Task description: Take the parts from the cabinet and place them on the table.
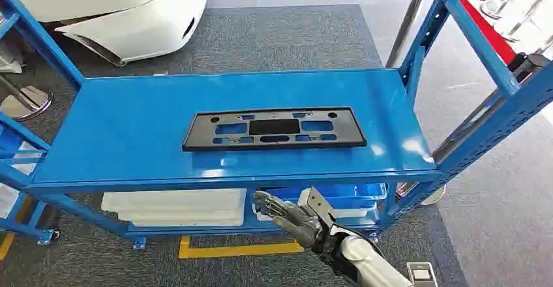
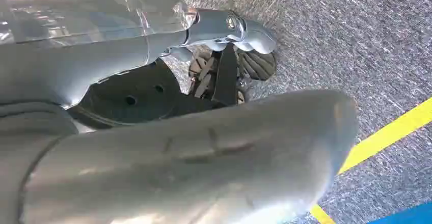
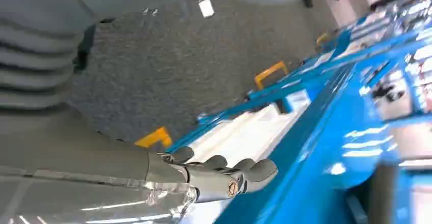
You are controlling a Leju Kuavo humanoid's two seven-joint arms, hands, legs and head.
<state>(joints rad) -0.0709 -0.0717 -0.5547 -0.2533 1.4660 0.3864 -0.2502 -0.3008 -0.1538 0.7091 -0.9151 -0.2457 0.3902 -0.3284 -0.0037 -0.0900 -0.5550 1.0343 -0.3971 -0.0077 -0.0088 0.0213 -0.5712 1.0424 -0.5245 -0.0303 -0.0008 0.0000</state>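
A black plate frame [image 1: 274, 129] lies flat at the centre of the blue shelf [image 1: 130, 137] (mid-frame). The right hand [image 1: 291, 216] hovers at lower centre, below the shelf's front edge, fingers spread, holding nothing.

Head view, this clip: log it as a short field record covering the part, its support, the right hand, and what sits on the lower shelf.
part: black plate frame, lying flat, untouched
support: top blue shelf of the rack
right hand: in front of the shelf's front edge, below the top surface, fingers apart, holding nothing
lower shelf: white trays and a blue bin
floor: grey carpet with yellow tape
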